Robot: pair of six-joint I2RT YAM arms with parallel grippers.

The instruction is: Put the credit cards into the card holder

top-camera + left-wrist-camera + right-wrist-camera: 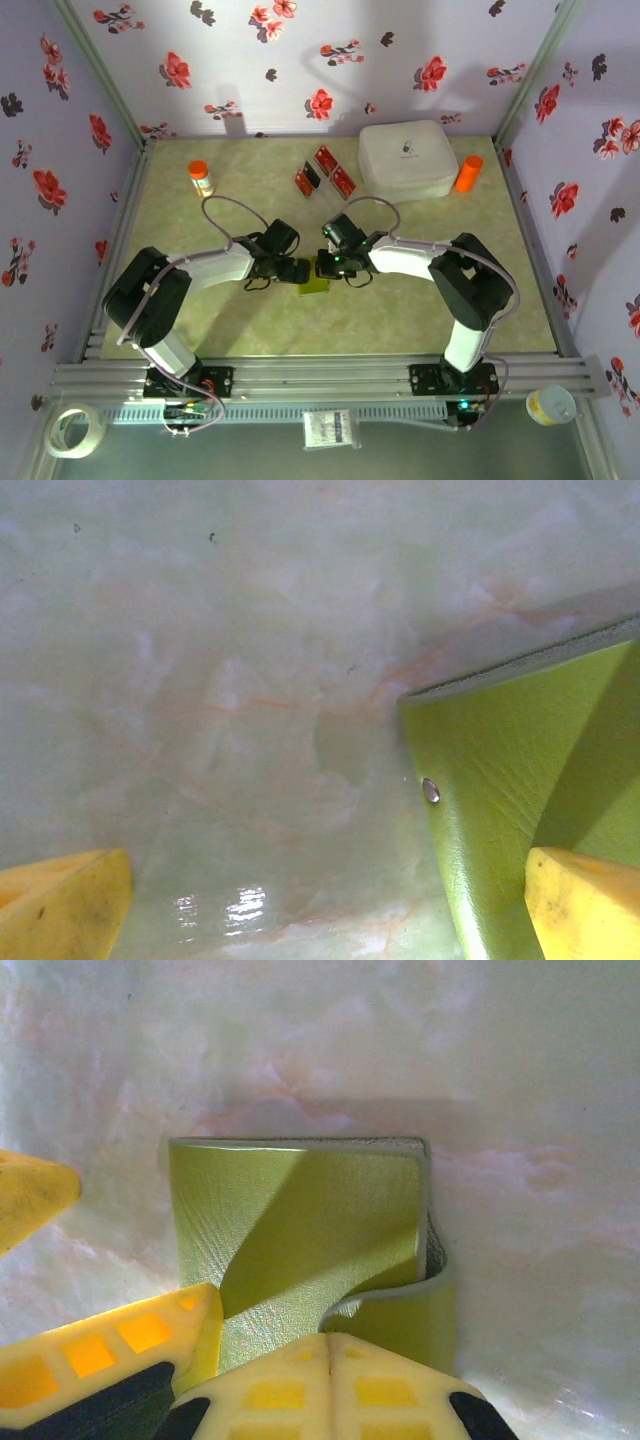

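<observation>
Pale marbled counter (250, 320) inside floral walls. Olive card holder (290, 1220) lying near-centre between both arms. Right fingers (380, 1390) closed, seemingly pinching its raised flap. Left fingers (60, 905) spread wide, holding nothing. Red credit cards (325, 172) far, beside white box (408, 158). Could lose thin flap, letting holder fall shut. No legible writing.

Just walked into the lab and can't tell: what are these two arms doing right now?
Both arms meet over the green card holder in mid-table. The right gripper is shut, apparently pinching the holder's curled-up flap edge. The left gripper stands wide open, one finger over the holder's corner. The three red credit cards lie farther back, beside the white box.
</observation>
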